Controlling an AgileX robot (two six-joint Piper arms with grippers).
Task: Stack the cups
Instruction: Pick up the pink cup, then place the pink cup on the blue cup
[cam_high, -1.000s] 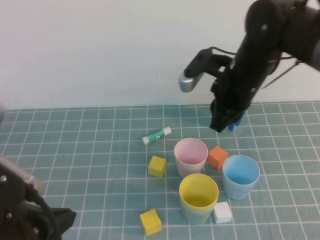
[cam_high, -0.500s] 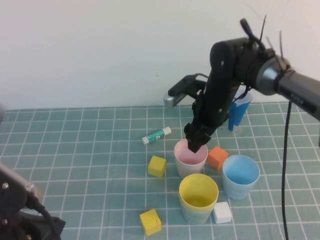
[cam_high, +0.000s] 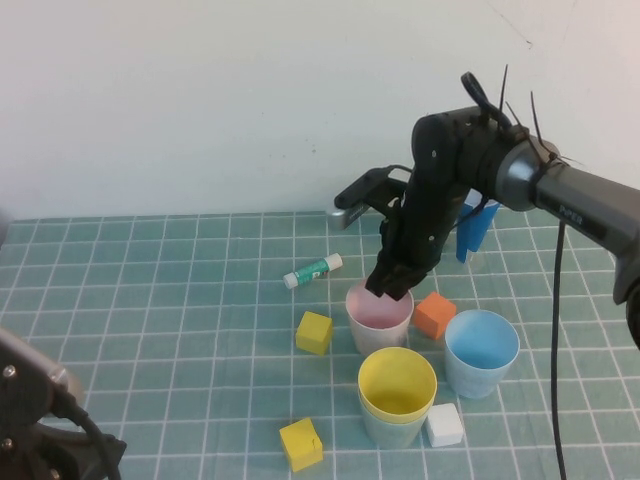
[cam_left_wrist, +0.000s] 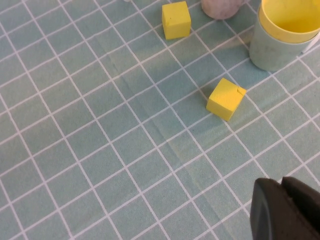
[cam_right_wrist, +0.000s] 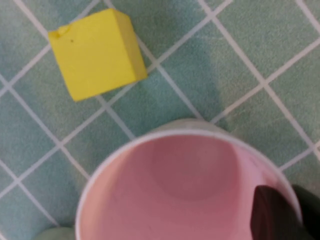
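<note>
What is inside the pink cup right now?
The pink cup looks empty; its bare bottom shows. Only the right gripper pinches its far rim, one finger inside. The left gripper is parked, shut, near the table's front.

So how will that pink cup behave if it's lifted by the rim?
The pink cup looks thin-walled and empty, so probably light and slightly flexible. With the right gripper pinching one side of its rim, it may tilt as it rises. The left gripper stays parked.

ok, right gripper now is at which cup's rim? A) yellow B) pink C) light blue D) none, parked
B: the right gripper sits at the far rim of the pink cup, one finger inside the wall; the left gripper is parked, shut, high over the near-left mat.
</note>
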